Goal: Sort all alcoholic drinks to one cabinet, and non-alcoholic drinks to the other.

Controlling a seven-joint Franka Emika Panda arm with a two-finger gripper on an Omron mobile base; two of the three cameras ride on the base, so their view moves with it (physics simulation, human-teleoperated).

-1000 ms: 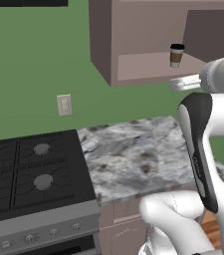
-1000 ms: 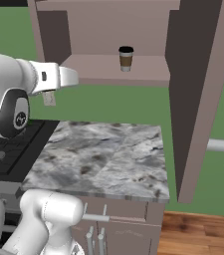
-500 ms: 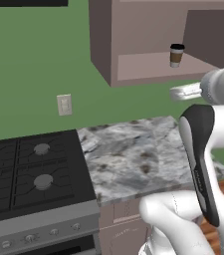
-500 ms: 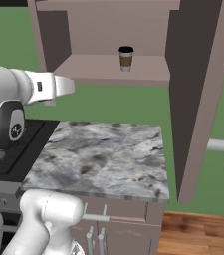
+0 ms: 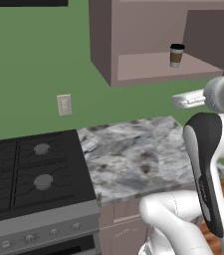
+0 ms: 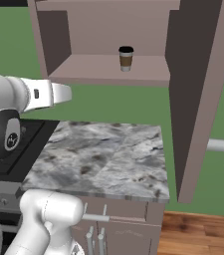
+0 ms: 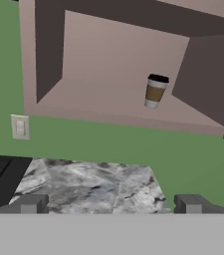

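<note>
A small tan cup (image 5: 176, 55) (image 6: 126, 58) (image 7: 155, 91) with a black lid, the non-alcoholic drink, stands upright on the inner shelf of an open mauve-brown wall cabinet (image 5: 143, 68) (image 6: 83, 69) (image 7: 83, 102). The cabinet door (image 6: 198, 89) hangs open at the right and carries a grey bar handle (image 6: 222, 145). My gripper (image 7: 111, 205) is open and empty, its fingertips (image 7: 31, 204) wide apart, below and in front of the shelf and well short of the cup. My white hand (image 5: 188, 99) (image 6: 58, 93) hovers over the counter. The alcoholic drinks and the other cabinet are out of view.
A grey marble counter (image 5: 133, 159) (image 6: 103, 154) lies under the cabinet. A black gas stove (image 5: 29, 169) adjoins it on the left. A wall socket (image 5: 63, 104) (image 7: 20, 127) sits on the green wall. Low drawer units (image 6: 96, 234) are below the counter.
My hand has dropped lower and drawn back from the shelf. The cup stays in place on the shelf, and the fingers remain wide apart.
</note>
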